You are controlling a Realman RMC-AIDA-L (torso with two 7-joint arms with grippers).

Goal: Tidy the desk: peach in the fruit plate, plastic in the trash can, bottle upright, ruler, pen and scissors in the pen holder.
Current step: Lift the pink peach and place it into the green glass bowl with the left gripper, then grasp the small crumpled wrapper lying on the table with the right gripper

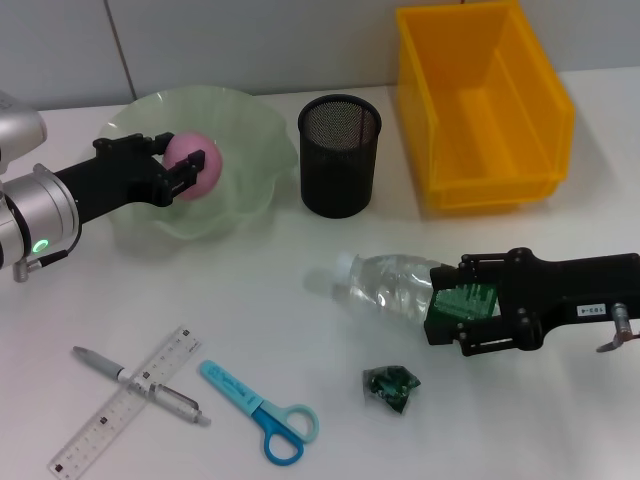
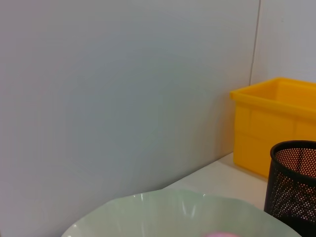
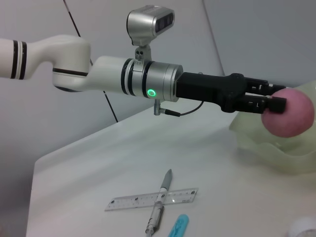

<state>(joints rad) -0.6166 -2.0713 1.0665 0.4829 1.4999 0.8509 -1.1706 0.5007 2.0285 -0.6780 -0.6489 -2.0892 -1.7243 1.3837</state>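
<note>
Left end effector (image 1: 183, 168) closed on peach (image 1: 196, 164), held over fruit plate (image 1: 250, 190). Lowered before release, to prevent rolling. Right end effector (image 1: 455, 320) apparently clamped on lying bottle (image 1: 385, 283); grip unclear.

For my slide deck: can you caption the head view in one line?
Left gripper holds the peach over the fruit plate while the right gripper grasps the lying bottle.
</note>
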